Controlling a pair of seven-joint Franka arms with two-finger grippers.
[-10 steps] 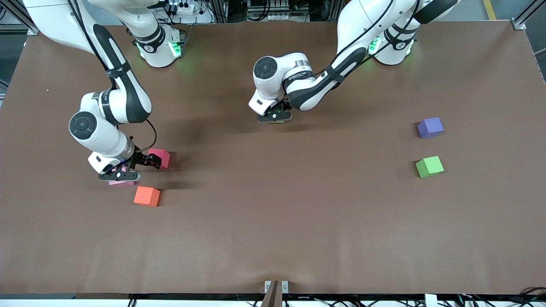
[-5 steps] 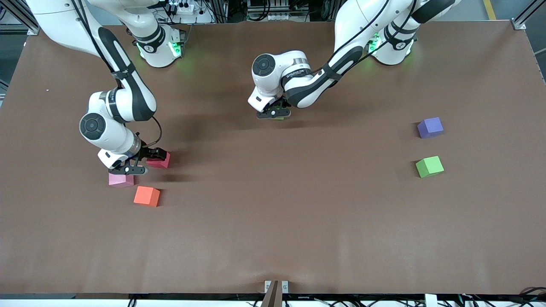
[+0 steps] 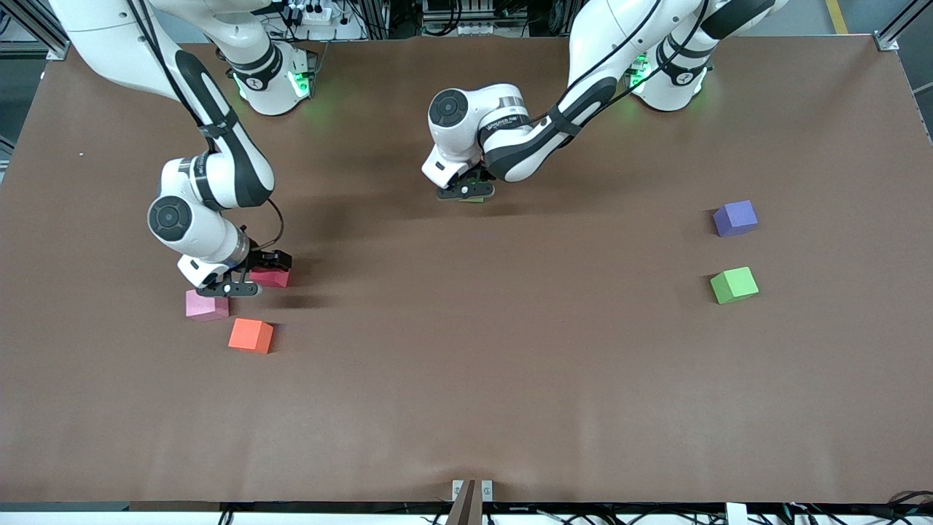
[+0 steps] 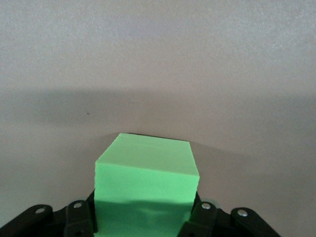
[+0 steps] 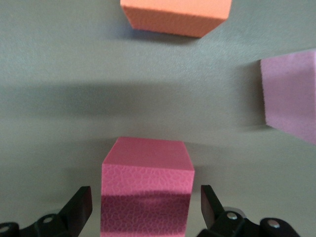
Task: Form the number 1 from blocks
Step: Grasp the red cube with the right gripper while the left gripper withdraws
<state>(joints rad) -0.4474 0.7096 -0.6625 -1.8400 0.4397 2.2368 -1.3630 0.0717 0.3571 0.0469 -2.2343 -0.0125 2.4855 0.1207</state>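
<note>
My right gripper [image 3: 246, 283] [image 5: 145, 210] is low at the right arm's end of the table, open, its fingers [image 5: 81, 205] standing on either side of the red block [image 3: 273, 278] [image 5: 147, 168] with a gap on each side. The pink block [image 3: 206, 305] [image 5: 291, 98] and the orange block [image 3: 251, 335] [image 5: 175, 15] lie close by, nearer the front camera. My left gripper [image 3: 466, 194] [image 4: 145, 217] is shut on a green block [image 4: 145, 168] low over mid-table. A second green block [image 3: 734, 284] and the purple block [image 3: 735, 217] sit at the left arm's end. No light blue block shows.
The brown table [image 3: 474, 379] stretches bare between the two groups of blocks. A small metal bracket [image 3: 471, 490] sits at the table's front edge.
My right gripper has moved off the pink block, which stays on the table, and now stands around the red block. My left gripper has shifted slightly toward the bases with the green block.
</note>
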